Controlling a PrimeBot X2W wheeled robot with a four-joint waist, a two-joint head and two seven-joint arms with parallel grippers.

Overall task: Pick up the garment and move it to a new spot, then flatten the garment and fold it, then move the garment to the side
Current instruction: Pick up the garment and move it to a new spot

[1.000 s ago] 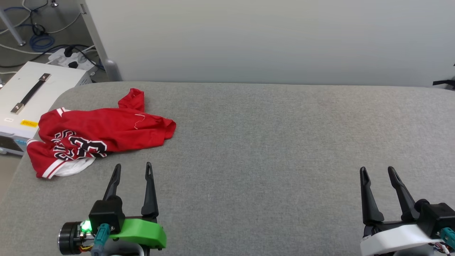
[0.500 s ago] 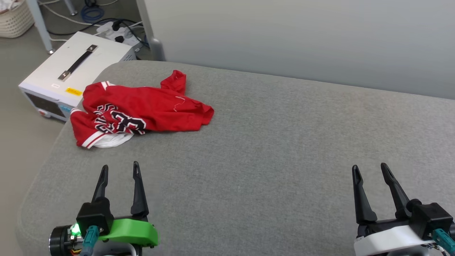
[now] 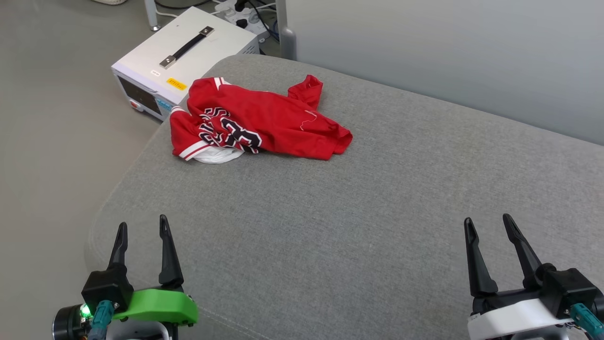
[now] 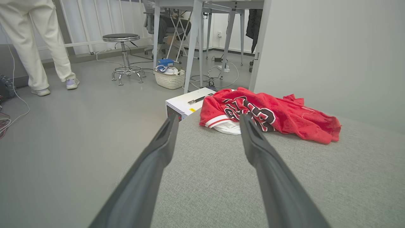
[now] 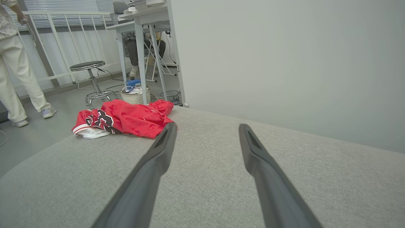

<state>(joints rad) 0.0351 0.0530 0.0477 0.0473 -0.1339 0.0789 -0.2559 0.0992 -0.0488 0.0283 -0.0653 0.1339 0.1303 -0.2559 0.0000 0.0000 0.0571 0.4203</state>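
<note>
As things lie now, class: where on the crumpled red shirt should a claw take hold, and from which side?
Probably the bunched corner at the right end of the garment, approached from the near side by the open left claw, the closer one. That corner sticks out in raised wrinkles, so it can be pinched.

The garment [image 3: 264, 120] bears a black "23" (the lettering beside it is crumpled, unreadable).

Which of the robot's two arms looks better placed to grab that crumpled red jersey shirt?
Left, probably. The crumpled red jersey shirt lies far left on the grey padded surface, ahead of the open left gripper; the open right gripper sits far across.
</note>
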